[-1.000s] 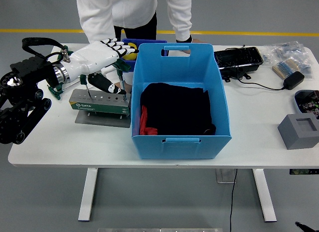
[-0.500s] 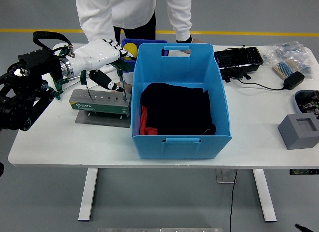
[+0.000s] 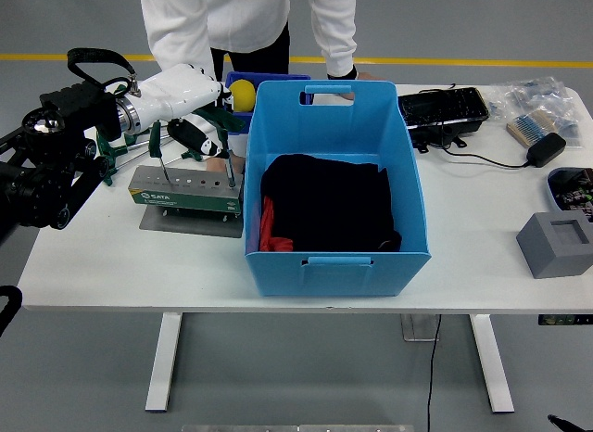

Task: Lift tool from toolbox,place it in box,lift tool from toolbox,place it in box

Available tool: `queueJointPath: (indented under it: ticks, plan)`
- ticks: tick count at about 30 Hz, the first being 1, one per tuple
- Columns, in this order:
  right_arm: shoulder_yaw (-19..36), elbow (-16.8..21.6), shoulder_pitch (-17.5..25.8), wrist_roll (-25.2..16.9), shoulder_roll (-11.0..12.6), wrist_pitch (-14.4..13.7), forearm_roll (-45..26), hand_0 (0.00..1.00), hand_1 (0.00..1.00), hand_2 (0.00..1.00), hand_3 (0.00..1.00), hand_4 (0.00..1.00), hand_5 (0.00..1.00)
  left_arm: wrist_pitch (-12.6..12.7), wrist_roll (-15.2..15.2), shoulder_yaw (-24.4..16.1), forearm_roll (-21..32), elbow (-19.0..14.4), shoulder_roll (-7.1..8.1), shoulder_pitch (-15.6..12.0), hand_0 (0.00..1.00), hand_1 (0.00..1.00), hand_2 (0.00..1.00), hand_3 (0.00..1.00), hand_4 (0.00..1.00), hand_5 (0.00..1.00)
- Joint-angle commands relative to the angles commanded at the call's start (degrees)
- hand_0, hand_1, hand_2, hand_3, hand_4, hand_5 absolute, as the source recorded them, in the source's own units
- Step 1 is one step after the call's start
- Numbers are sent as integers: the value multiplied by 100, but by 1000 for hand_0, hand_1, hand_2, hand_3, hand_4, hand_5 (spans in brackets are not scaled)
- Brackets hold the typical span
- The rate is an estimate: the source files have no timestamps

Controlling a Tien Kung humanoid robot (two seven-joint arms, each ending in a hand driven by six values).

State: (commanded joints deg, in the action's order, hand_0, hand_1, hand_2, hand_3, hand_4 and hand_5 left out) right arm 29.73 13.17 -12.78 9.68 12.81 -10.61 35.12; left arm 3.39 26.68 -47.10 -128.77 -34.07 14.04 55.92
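Observation:
A grey-green tool holder (image 3: 185, 188) sits on a metal plate left of the big blue box (image 3: 408, 200). Green-handled screwdrivers (image 3: 156, 143) stand upright in it, one more (image 3: 228, 163) at its right end. My left hand (image 3: 178, 89), white with black parts, hovers over the holder's back edge, just above the tool handles. Whether it grips a tool is hidden. The blue box holds black cloth (image 3: 324, 202) and something red (image 3: 269, 226). A person stands behind the table with one hand (image 3: 344, 74) on the box's far rim and another hand (image 3: 219, 164) by the holder.
A yellow ball (image 3: 243, 94) lies in a small blue bin (image 3: 233, 79) behind the holder. To the right are a black tray (image 3: 443, 108), a charger with cable (image 3: 547, 149), a brush (image 3: 530, 127), plastic bags (image 3: 537, 91) and a grey foam block (image 3: 556, 243).
My left hand has curled its fingers and tipped down over the tool holder, uncovering the yellow ball. The arm's shoulder end has risen. The box has not moved.

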Motion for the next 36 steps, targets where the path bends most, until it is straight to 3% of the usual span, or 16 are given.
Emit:
queueJointPath:
  ticks: [2,3,8,9,14,15,20,21,26,27,36]
  plan:
    - [-3,1,-4,1,3,2,-4,618,602,674,541,772,648,-6,-39,-9,-9,58,-36,18,598,497,475,507,998,524]
    - [-5,1,-6,1,6,4,-10,618,602,671,541,772,650,-18,-72,-15,-12,94,-56,25,474,429,438,485,998,535]
    - [-13,2,-21,3,16,11,-19,618,602,671,541,772,650,-35,-171,12,30,218,-104,38,474,429,438,485,998,535]
    - [-14,2,-23,3,17,12,-20,618,602,672,542,772,649,-35,-180,21,38,229,-108,39,359,308,318,428,998,541]
    - [-8,3,-37,8,21,18,-2,618,602,672,542,772,649,-35,-237,101,42,278,-128,57,359,308,318,428,998,541]
    - [-6,3,-38,8,21,19,2,619,602,672,542,772,648,-38,-250,119,39,279,-133,64,305,236,255,353,998,548]
    - [-8,3,-46,7,23,20,-1,619,602,672,542,772,648,-24,-290,163,32,276,-161,94,305,236,255,353,998,548]
    - [-7,3,-49,7,24,20,4,618,602,672,542,773,649,-23,-300,173,28,286,-169,105,265,185,208,299,998,549]
    - [-9,4,-64,8,32,22,6,618,602,672,542,773,649,-26,-344,214,16,345,-197,149,265,185,208,299,998,549]
    - [-10,4,-65,8,33,23,5,619,602,672,543,774,650,-23,-349,218,16,349,-200,153,248,144,171,245,998,564]
    - [-24,5,-93,3,44,24,-7,619,602,672,543,775,651,-43,-401,267,27,431,-249,192,226,106,141,200,998,585]
